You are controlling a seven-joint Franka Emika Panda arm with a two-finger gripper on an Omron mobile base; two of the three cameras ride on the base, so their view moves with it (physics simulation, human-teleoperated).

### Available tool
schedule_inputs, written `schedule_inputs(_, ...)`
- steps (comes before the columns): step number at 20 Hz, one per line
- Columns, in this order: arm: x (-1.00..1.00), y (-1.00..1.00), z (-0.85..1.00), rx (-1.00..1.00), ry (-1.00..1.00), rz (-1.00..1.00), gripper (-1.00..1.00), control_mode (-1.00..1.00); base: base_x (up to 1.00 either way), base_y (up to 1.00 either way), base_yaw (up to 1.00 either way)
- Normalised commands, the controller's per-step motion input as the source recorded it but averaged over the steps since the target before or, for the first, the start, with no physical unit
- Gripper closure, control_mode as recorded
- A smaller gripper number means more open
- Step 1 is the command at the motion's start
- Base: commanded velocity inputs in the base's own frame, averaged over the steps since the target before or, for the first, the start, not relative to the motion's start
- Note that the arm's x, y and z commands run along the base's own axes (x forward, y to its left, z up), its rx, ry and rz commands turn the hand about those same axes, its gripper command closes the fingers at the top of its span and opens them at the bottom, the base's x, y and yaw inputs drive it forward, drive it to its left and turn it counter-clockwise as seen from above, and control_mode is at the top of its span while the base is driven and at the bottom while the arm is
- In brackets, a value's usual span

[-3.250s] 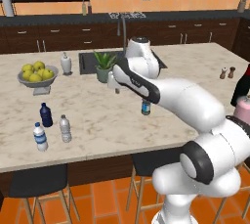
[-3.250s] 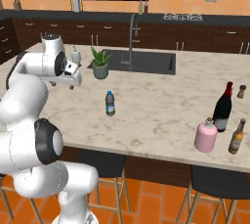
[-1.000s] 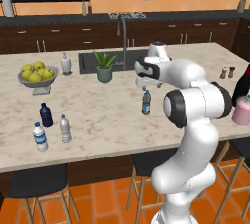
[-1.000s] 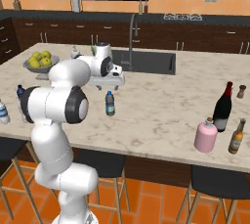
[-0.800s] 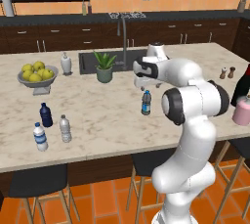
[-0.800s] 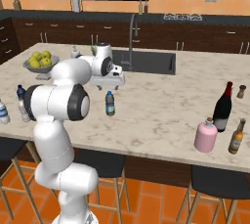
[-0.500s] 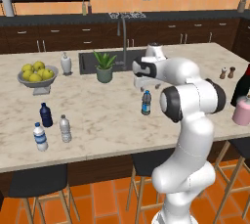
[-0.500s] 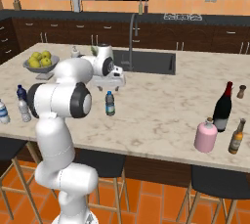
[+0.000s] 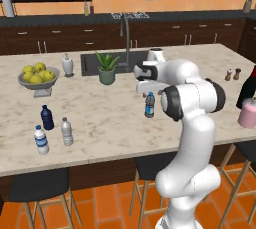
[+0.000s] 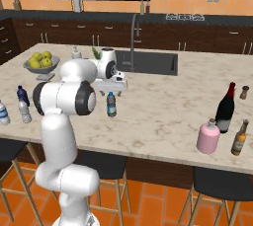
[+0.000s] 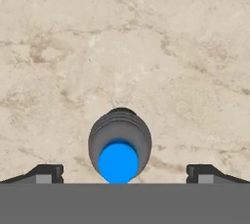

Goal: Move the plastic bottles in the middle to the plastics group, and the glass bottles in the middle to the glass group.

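Two fingertips: the gripper [image 11: 122,174] looks straight down, its dark fingertips [image 11: 46,173] set wide apart at either side of a bottle cap, touching nothing.
Bottle under the hand: a blue-label water bottle [image 9: 149,105] stands upright on the marble island counter [image 9: 110,123], directly below the gripper [image 9: 146,88]; from above its blue cap [image 11: 118,162] lies midway between the tips.
Same bottle, other side: blue-label water bottle [image 10: 111,104] stands just under the white hand [image 10: 112,85], mid-counter, in front of the sink [image 10: 150,62].
Near left edge: a white-capped clear bottle [image 9: 41,139] and an all-clear water bottle [image 9: 66,131] stand side by side, with a navy bottle [image 9: 47,117] just behind them; all three are upright and well apart from the gripper.
Near right edge: a squat pink bottle [image 10: 208,138] stands just beside a tall dark wine bottle [image 10: 225,108] with red at its neck; a brown bottle [image 10: 239,138] stands to their right.
Mid-counter, further back: a potted plant [image 9: 106,68] stands by the sink's corner, and a fruit bowl [image 9: 38,76] of yellow-green fruit stands to its left, with a small white dispenser [image 9: 67,65] between them.
Far right: two small shakers [image 9: 232,74] stand together near the counter's back edge.
Far wall: dark cabinets [image 9: 60,38] run below an orange wall.
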Motion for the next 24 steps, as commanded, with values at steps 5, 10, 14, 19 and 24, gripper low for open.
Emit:
schedule_inputs(5,0.25,0.00,-0.05,0.00,0.06,0.00,-1.00,-1.00,0.00,0.00,0.00)
schedule_inputs(10,0.09,0.00,-0.10,0.00,0.06,0.00,-1.00,-1.00,0.00,0.00,0.00)
schedule_inputs(14,0.00,0.00,-0.06,0.00,0.05,0.00,-1.00,-1.00,0.00,0.00,0.00)
schedule_inputs(19,-0.02,0.01,-0.11,0.00,0.02,0.00,-1.00,-1.00,0.00,0.00,0.00)
schedule_inputs(24,-0.03,0.04,-0.06,0.00,0.00,0.00,-1.00,-1.00,0.00,0.00,0.00)
